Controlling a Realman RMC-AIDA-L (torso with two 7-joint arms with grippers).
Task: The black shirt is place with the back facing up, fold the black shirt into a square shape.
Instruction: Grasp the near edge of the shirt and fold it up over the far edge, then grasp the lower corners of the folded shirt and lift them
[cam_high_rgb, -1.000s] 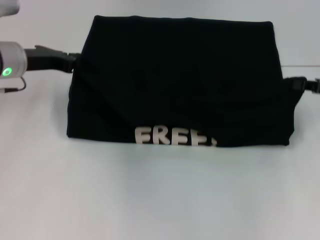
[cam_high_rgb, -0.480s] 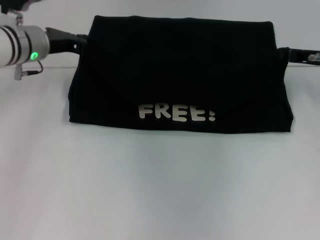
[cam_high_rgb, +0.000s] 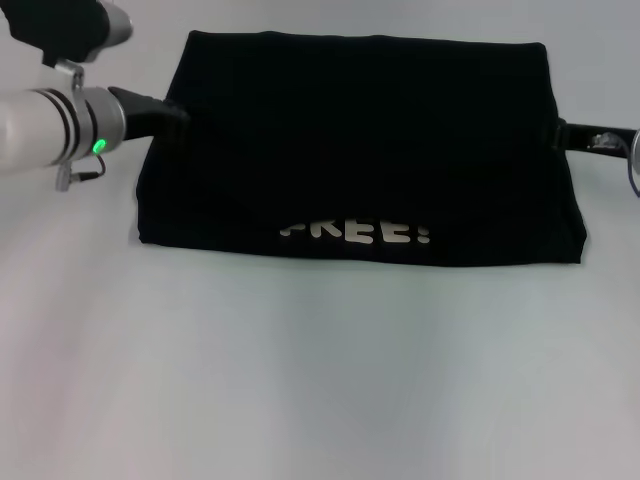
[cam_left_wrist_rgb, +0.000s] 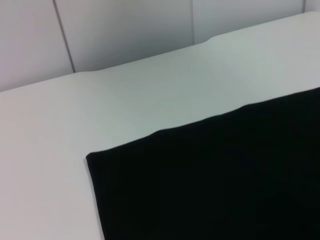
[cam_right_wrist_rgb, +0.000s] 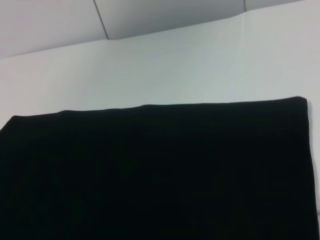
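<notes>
- You had one shirt on the table, lying as a wide black block towards the far edge, its long axis running from your left arm to your right.
- One line of pale lettering showed near the shirt's near edge, partly tucked under, which suggests a fold in progress there.
- The shirt lay between the two grippers, so each had cloth inward of it, towards the middle.
- Your left gripper was about midway along the shirt's left side, touching or just over the edge. I could not tell whether its jaws were open or closed.
- Your right gripper was at the right edge, also about midway along. Its jaws were no clearer.
- Both arms looked about equally near, one to each end.
- Neither wrist view showed fingers, only shirt, table and a panelled wall.
</notes>
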